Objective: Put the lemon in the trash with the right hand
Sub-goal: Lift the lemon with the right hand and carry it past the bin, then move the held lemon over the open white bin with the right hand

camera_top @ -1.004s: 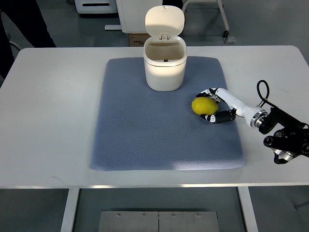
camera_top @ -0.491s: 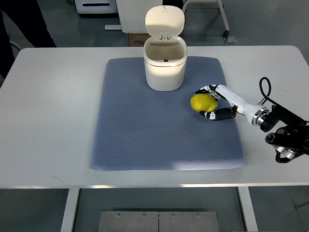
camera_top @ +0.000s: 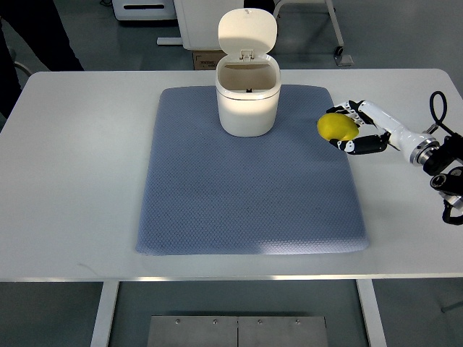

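The right robot hand point(camera_top: 352, 131) is gripping the lemon point(camera_top: 338, 127), its white-and-black fingers point(camera_top: 364, 147) curling around the fruit from the right side, so the lemon is sitting at the hand's left-facing tip, over the right edge of the blue mat point(camera_top: 249, 173) at centre right of the frame. What the coming move is hanging on is this: the trash bin point(camera_top: 247, 101) is lying to the left and slightly up in the picture from the lemon, well apart from it, with its flip lid point(camera_top: 247, 32) standing open and the mouth facing upward. The arm is reaching in from the right edge, pointing roughly toward the bin. The lemon is looking smooth, bright yellow and oval, its long axis running about left to right. The bin is a glossy cream plastic cylinder; the mat is showing a fine woven, grippy texture; the counter point(camera_top: 79, 173) is plain matte white.
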